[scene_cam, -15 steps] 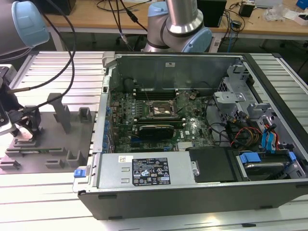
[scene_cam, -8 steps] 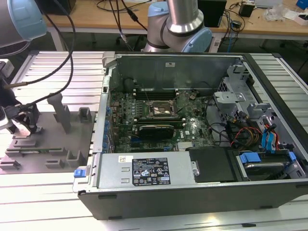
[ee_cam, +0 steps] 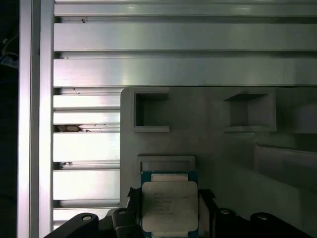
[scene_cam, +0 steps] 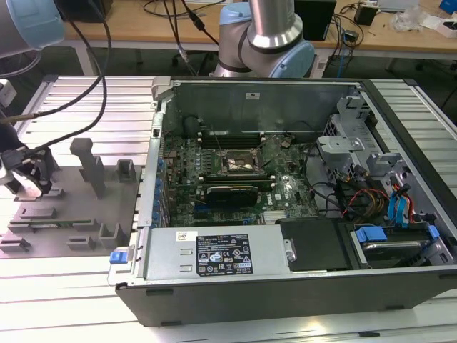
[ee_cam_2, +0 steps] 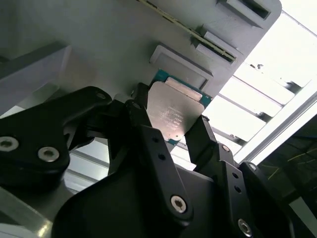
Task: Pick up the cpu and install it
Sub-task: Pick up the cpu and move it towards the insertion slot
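Cpu [ee_cam: 170, 206]: where is it, for the caption?

— At the left edge of the grey plate [ee_cam: 228, 158], towards the back, metal top facing up, just beside a low raised block [ee_cam: 166, 163]. In the first wrist view it sits squarely between the gripper's [ee_cam: 170, 198] two dark fingers [ee_cam: 207, 198].

— Gripping it, or only flanking it?

— Gripping, by the look of it. In the second wrist view each fingertip meets one of two opposite side edges, with no gap on either side. Whether the chip has left the plate, I cannot tell.

— Does it have a long axis to line up?

— Hardly. It is close to square, and the fingers span it edge to edge, with the block beyond the far edge.

— And the socket [scene_cam: 243, 163]?

— Well apart. In the exterior view the gripper hangs over the plate at the exterior view's left. The socket lies on the board inside the open case [scene_cam: 285, 96], near the exterior view's middle, with the case wall between them. The single arm has the chip in hand, and the install step is not yet done.
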`<act>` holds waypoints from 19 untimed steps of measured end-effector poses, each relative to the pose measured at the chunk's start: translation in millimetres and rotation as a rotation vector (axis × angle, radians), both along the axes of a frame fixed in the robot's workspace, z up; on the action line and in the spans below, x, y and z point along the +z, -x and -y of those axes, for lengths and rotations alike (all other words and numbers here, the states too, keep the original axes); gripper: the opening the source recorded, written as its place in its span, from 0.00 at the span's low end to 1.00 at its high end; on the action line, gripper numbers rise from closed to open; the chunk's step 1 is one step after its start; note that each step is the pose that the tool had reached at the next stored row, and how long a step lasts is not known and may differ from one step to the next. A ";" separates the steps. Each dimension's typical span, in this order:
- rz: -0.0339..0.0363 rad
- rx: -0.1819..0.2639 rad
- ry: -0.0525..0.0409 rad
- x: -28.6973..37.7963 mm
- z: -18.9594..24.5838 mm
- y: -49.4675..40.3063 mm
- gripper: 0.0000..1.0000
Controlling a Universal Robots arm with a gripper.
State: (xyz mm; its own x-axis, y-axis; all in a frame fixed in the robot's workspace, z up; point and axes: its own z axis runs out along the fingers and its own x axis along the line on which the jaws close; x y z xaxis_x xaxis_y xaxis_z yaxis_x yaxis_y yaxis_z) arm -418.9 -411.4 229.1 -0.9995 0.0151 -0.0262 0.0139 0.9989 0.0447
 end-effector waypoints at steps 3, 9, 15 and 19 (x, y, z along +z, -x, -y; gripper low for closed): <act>-0.0001 0.000 0.0001 4.9 -0.1 0.0 0.55; -0.0001 0.000 0.0001 11.4 -0.2 0.0 0.55; -0.0001 0.000 0.0001 20.8 -0.3 0.0 0.55; -0.0002 0.000 0.0001 64.0 -3.6 0.0 0.55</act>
